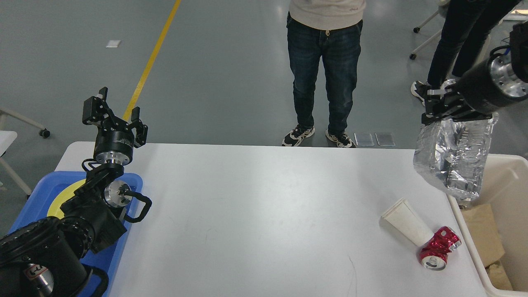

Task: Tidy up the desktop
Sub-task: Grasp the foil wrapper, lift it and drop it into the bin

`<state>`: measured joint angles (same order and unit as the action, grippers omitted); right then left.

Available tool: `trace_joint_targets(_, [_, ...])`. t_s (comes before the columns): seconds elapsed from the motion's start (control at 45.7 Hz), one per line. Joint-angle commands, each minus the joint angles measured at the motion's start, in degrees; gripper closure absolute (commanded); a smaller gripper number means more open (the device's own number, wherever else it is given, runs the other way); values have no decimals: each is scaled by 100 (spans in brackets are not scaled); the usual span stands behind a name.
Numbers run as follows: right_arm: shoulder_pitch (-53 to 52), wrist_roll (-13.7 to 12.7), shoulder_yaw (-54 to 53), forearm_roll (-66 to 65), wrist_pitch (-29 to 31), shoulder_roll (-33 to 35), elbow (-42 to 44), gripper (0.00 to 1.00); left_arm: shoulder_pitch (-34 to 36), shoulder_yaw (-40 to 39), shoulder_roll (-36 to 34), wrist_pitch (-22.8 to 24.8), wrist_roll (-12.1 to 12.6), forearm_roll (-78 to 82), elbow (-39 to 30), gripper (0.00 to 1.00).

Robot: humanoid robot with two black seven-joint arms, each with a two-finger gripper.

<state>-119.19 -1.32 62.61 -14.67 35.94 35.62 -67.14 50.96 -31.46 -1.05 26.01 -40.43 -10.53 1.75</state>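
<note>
The floor [222, 74] is smooth grey-green and glossy, catching soft, pale reflections of overhead light near the top of the view. A yellow line [150, 62] runs across it on a diagonal from the top edge down toward the left, and a small white patch [112, 43] lies to its left. Two clear rectangular plates [374, 138] sit flat on the floor just beyond the far edge of the counter. At the upper right stands a chair on castors [425, 35] with a pale frame, partly hidden. At the left edge another white frame with a black castor [24, 123] shows. Lighting is even, without hard shadows.
</note>
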Motion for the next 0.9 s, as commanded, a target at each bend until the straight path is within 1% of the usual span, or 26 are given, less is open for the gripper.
trace_joint_targets(0.0, [1089,8,-12,8,-402,138,1359,100,2,0,0,0,0,-2,0,4])
trace_joint_targets(0.066, [1739,17,-55,16,-771,165,2045,100,2,0,0,0,0,-2,0,4])
trace_joint_targets(0.175, [2969,26,-99,104,-1571,147,3091,100,2,0,0,0,0,-2,0,4])
trace_joint_targets(0.285, [4051,52,-459,131,-2134,112,3778,100,-7,0,0,0,0,-2,0,4])
trace_joint_targets(0.416, [5088,44,-1144,113,-2231,94,4305,100,-7,0,0,0,0,-2,0,4])
trace_joint_targets(0.504, [5660,44,-1356,113,-2249,-46,4788,100,-7,0,0,0,0,-2,0,4])
trace_joint_targets(0.525, [5774,52,-1365,113,-2258,-116,4911,98,2,0,0,0,0,-2,0,4])
trace_joint_targets(0.547, [5889,44,-1374,113,-2267,-195,5017,81,2,0,0,0,0,-2,0,4])
trace_joint_targets(0.569, [5985,44,-1374,113,-2275,-248,5114,58,-7,0,0,0,0,-2,0,4])
trace_joint_targets(0.591, [6082,52,-1374,113,-2275,-292,5210,32,2,0,0,0,0,-2,0,4])
trace_joint_targets(0.613, [6170,52,-1383,113,-2293,-327,5290,10,-7,0,0,0,0,-2,0,4])
trace_joint_targets(0.635, [6241,44,-1391,122,-2310,-354,5360,0,-7,0,0,0,0,-2,0,4])
trace_joint_targets(0.876, [6549,44,-1392,122,-2319,-398,5361,0,2,0,0,0,0,-2,0,4])
